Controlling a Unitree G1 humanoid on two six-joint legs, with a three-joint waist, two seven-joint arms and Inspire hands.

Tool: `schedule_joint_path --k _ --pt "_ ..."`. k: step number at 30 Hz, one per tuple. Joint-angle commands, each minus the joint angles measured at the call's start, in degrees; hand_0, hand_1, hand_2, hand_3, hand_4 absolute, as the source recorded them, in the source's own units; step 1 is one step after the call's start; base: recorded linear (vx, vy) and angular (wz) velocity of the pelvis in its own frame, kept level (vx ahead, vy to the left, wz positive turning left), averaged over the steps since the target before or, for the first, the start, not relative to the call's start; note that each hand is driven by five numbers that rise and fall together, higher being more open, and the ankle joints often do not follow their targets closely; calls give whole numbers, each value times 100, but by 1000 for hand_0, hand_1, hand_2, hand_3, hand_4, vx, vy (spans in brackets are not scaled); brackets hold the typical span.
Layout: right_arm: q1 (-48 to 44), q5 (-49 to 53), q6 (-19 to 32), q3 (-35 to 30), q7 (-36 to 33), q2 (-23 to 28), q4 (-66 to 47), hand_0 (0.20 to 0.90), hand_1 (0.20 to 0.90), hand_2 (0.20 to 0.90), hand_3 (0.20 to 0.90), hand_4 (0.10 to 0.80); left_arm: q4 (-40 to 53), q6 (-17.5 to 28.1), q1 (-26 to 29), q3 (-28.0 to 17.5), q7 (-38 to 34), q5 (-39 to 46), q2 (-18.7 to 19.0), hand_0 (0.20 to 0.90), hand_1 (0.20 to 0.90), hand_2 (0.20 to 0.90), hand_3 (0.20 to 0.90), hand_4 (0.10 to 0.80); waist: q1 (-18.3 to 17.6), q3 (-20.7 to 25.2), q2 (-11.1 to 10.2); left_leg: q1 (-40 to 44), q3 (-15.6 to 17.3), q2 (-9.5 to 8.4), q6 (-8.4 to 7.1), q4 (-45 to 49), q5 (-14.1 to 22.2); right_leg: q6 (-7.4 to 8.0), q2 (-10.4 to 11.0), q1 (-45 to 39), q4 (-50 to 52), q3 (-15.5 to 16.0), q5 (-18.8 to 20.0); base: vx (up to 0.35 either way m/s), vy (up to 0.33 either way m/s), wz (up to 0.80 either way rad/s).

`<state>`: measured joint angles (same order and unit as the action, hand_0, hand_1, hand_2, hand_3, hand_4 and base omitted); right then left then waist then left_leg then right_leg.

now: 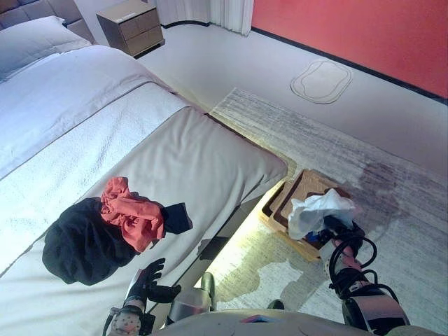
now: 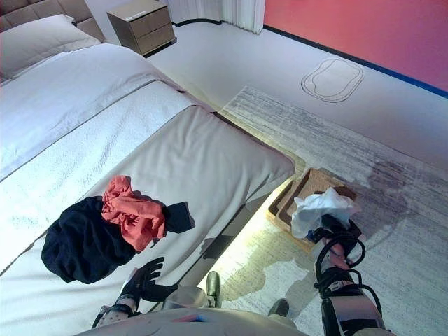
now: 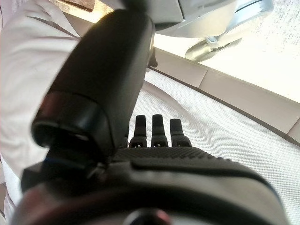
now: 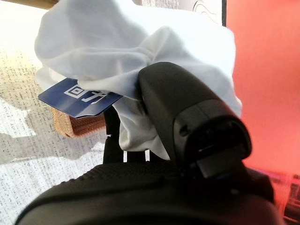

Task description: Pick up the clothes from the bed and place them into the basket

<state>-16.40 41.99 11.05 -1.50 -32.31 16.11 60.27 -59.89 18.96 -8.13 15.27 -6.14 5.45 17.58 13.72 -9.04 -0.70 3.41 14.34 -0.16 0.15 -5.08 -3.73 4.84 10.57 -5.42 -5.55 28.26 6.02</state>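
A black garment [image 1: 84,241] lies on the bed [image 1: 196,161] near its foot, with a crumpled coral-red garment [image 1: 131,213] on top of it. My left hand [image 1: 145,278] hovers open over the bed just in front of them, fingers straight [image 3: 154,129]. My right hand [image 1: 343,234] is shut on a white garment [image 1: 318,210] with a blue tag [image 4: 82,96] and holds it over the wicker basket [image 1: 297,192] on the floor beside the bed. In the right wrist view the white cloth [image 4: 117,42] bunches round my thumb [image 4: 187,117].
A patterned rug [image 1: 336,140] covers the floor by the bed. A wooden nightstand [image 1: 131,26] stands at the head of the bed next to a pillow [image 1: 31,42]. A red wall [image 1: 364,28] runs along the far side.
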Motion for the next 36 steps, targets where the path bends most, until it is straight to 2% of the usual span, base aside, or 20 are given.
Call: schedule_joint_path --k 1,24,25,26,27,28,36 --pt "-688 -308 342 -80 -72 875 -336 300 300 300 200 100 -19 390 182 94 -20 -44 120 900 900 900 900 800 122 234 219 -176 -892 24 -214 8 256 185 -81 -150 362 -103 -427 37 -8 2" --pt "-1230 -378 217 -268 -189 1461 -186 300 300 300 200 100 -78 368 225 196 -20 148 175 900 900 900 900 800 119 205 289 -71 -996 22 -256 8 308 186 -71 -242 336 -33 -445 2 -1 1" --pt "-1268 -376 210 -298 -161 1524 -144 399 399 399 315 215 -86 356 224 200 -18 160 184 900 900 900 900 800 127 212 291 -71 -1005 20 -259 8 310 186 -71 -248 329 -22 -446 11 -15 3" --pt "-1294 -375 201 -316 -123 1575 -132 556 556 556 499 399 -72 345 220 206 -21 167 191 900 900 900 900 800 133 212 295 -71 -1011 22 -263 8 307 186 -69 -250 330 -12 -446 23 -17 4" --pt "-1323 -394 196 -319 -108 1621 -135 867 867 867 862 762 -58 333 216 217 -34 178 190 900 900 900 900 800 138 208 302 -71 -1022 18 -267 8 304 185 -69 -252 332 -5 -446 34 -15 5" --pt "-1360 -436 199 -306 -107 1653 -141 900 900 900 900 800 -53 317 217 229 -52 210 193 900 900 900 900 800 145 200 310 -41 -1033 22 -280 8 335 184 -76 -272 339 -11 -477 29 -10 7" --pt "-1519 -510 93 -315 80 1868 -144 900 900 900 900 800 -15 248 196 170 21 301 196 900 900 900 900 800 160 178 335 -46 -1058 19 -302 8 328 179 -60 -278 359 24 -505 10 -1 5"
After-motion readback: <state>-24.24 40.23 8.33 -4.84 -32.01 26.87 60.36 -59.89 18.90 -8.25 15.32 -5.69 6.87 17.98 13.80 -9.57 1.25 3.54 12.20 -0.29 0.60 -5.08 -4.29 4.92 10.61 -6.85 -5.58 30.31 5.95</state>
